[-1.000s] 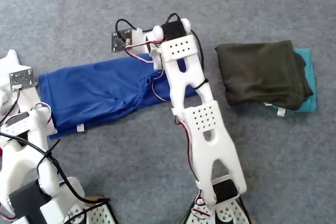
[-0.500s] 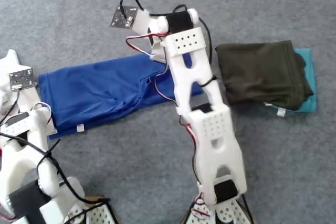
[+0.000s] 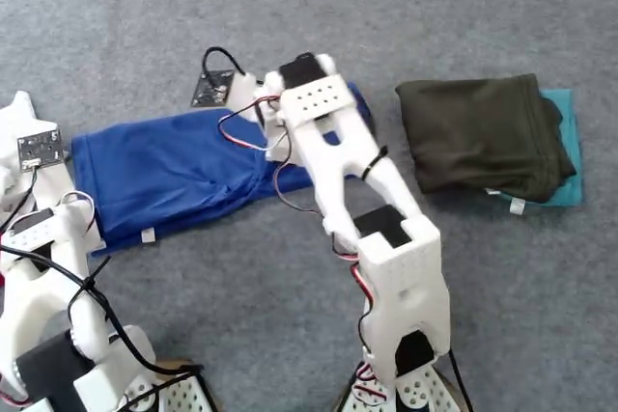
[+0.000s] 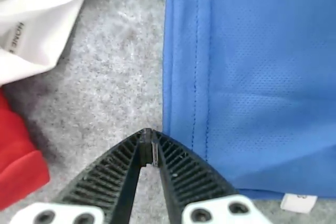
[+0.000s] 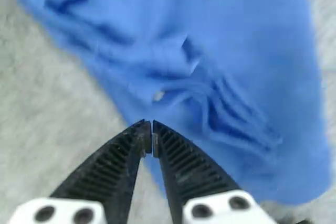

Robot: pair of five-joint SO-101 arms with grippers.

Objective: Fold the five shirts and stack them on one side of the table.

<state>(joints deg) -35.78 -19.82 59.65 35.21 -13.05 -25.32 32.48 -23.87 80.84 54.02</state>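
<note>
My right gripper (image 5: 147,129) hung closed and empty over the shirt (image 5: 210,51). I saw my left gripper (image 4: 149,139) closed beside its hem.

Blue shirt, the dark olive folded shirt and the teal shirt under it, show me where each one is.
blue shirt (image 3: 164,171): high view, flat middle of the fabric.
dark olive folded shirt (image 3: 478,132): high view, centre of its top face.
teal shirt (image 3: 570,113): high view, the uncovered strip along its side edge.

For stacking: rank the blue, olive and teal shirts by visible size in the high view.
1. Spread blue fabric shirt.
2. Folded dark olive shirt.
3. Teal shirt, mostly hidden under it; true size unsure.
</note>
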